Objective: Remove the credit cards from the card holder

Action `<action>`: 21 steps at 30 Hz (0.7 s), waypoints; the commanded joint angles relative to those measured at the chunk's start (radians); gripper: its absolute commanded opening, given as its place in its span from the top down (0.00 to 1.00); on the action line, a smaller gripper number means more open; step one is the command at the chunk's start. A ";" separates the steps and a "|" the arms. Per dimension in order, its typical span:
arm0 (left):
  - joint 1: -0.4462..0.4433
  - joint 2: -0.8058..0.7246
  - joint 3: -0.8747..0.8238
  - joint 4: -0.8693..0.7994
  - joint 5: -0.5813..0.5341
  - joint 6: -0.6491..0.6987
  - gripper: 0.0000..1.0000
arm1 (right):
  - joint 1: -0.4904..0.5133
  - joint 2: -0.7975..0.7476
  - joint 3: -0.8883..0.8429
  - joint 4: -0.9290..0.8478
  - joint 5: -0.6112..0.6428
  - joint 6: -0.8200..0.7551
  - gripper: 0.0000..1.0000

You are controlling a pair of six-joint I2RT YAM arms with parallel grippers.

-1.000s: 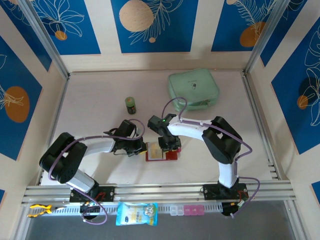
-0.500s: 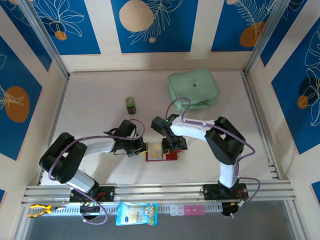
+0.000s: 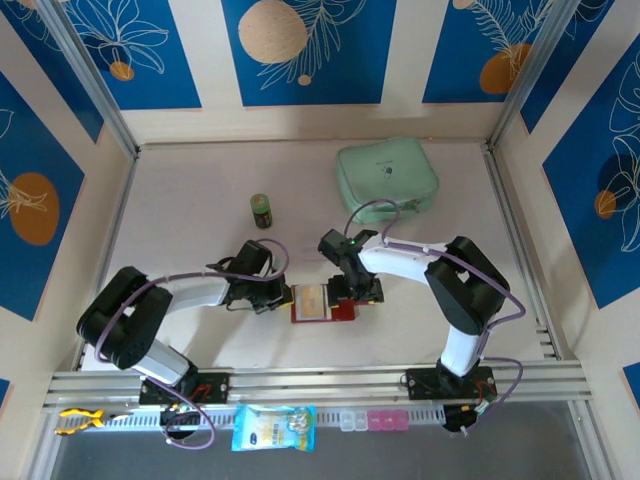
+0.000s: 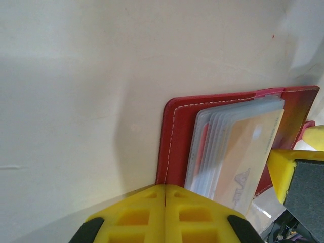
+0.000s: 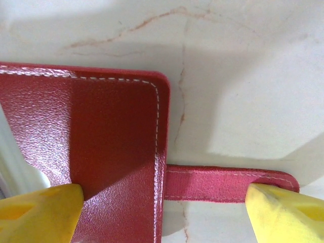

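currently the small red leather card holder lies open on the pale table, near the front edge and between the two arms. from the left wrist its fan of clear plastic sleeves sits on the red cover, with a tan rectangular credit card tucked in the top sleeve; from above that card reads as a pale patch on the holder's left half. the left gripper has its yellow fingers pressed together, their tips right at the holder's left edge; whether they pinch the cover cannot be told. the right gripper has its yellow fingertips spread wide apart, one over the red cover near its stitched corner, the other at the rounded end of the pinkish-red snap tab, which lies flat on the table. well behind the holder rest a mint-green zip pouch and a small dark green cylindrical can, standing upright
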 commanded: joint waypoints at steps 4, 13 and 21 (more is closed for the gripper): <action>-0.008 -0.058 0.051 -0.168 -0.075 0.046 1.00 | -0.004 0.046 -0.065 0.060 -0.067 -0.007 0.15; -0.047 -0.121 0.144 -0.279 -0.138 0.052 0.87 | 0.002 -0.030 0.000 -0.008 -0.042 0.012 0.21; -0.086 -0.100 0.138 -0.235 -0.120 0.019 0.87 | 0.009 -0.123 0.047 -0.008 -0.078 0.036 0.29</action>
